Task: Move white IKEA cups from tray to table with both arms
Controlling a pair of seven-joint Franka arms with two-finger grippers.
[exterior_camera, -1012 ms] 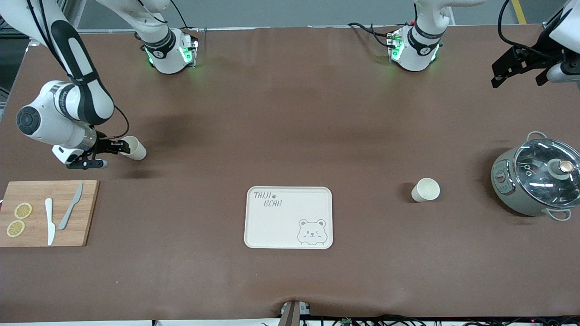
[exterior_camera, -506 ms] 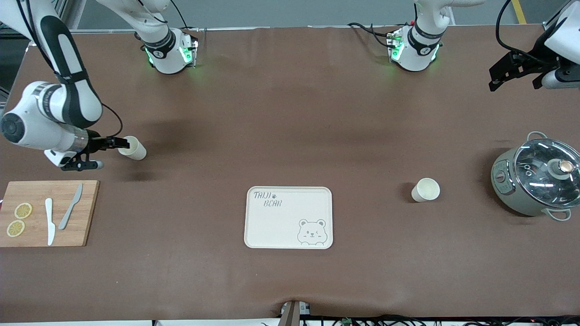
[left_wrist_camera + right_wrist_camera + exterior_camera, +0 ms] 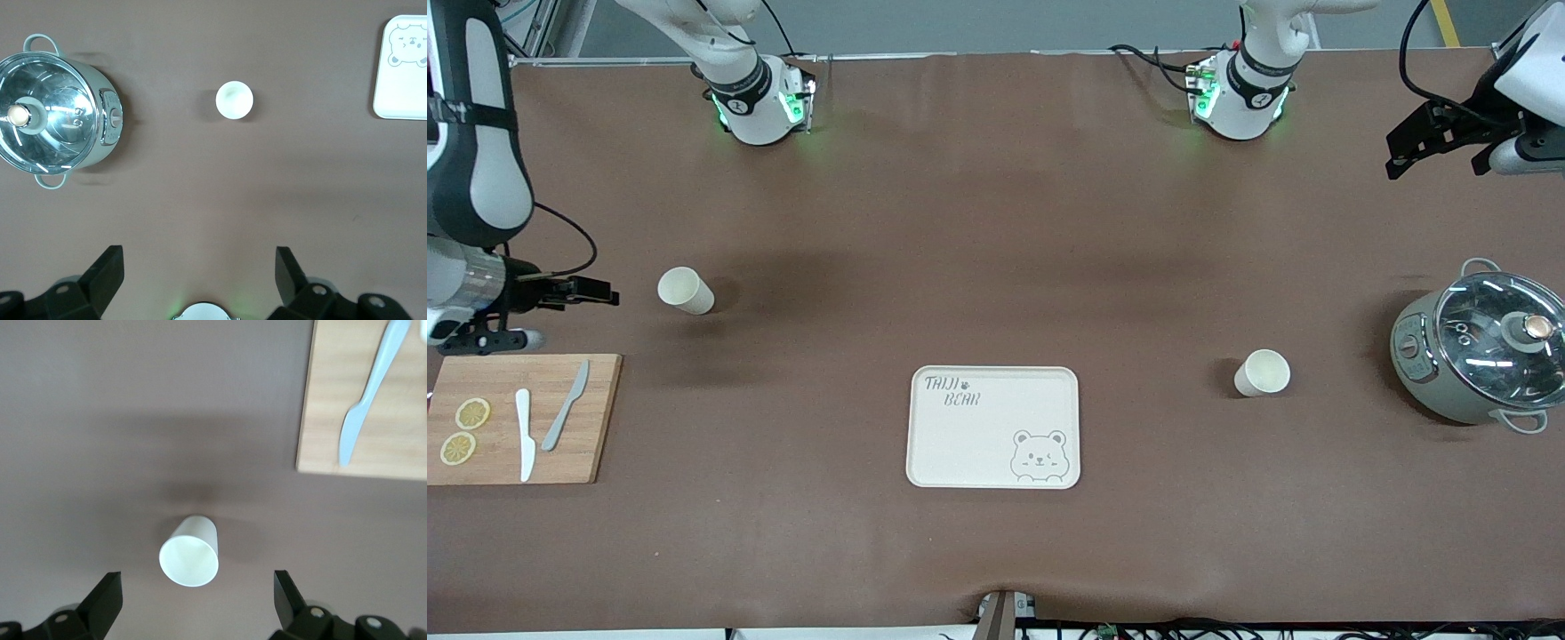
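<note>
At mid-left frame edge, right gripper [image 3: 591,292] wide open, empty, beside one cup [image 3: 686,290] (untouched); upper right corner, left gripper [image 3: 1436,142] wide open, empty, waiting.

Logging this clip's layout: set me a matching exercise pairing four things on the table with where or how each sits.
Things:
1. knife
2. pot
3. tray
4. right end effector

Places or states:
A. at the left arm's end of the table, glass lid on
B. open, holding nothing, beside a cup
C. on the cutting board with lemon slices
D. mid-table, nothing on it

Pairs: 1-C, 2-A, 3-D, 4-B
</note>
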